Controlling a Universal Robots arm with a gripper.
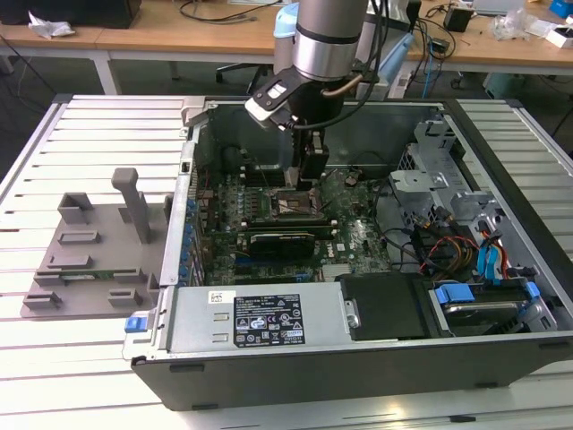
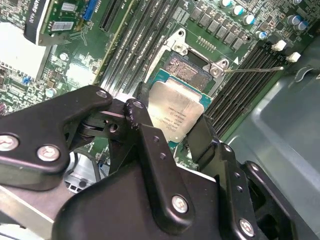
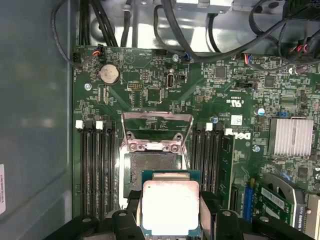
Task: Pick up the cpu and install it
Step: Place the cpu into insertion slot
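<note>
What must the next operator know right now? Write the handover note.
Gripper: shut on the cpu, with a finger on each of two opposite edges, lid facing the wrist cameras.
Position: the arm reaches down into the open computer case, holding the cpu over the motherboard and overlapping one edge of the socket in both wrist views.
Socket: bare, its metal retention frame swung up.
Done: cpu picked up and brought to the socket. The grey fixture tray sits on the exterior view's left.
Left: cpu not yet seated; frame not closed.
</note>
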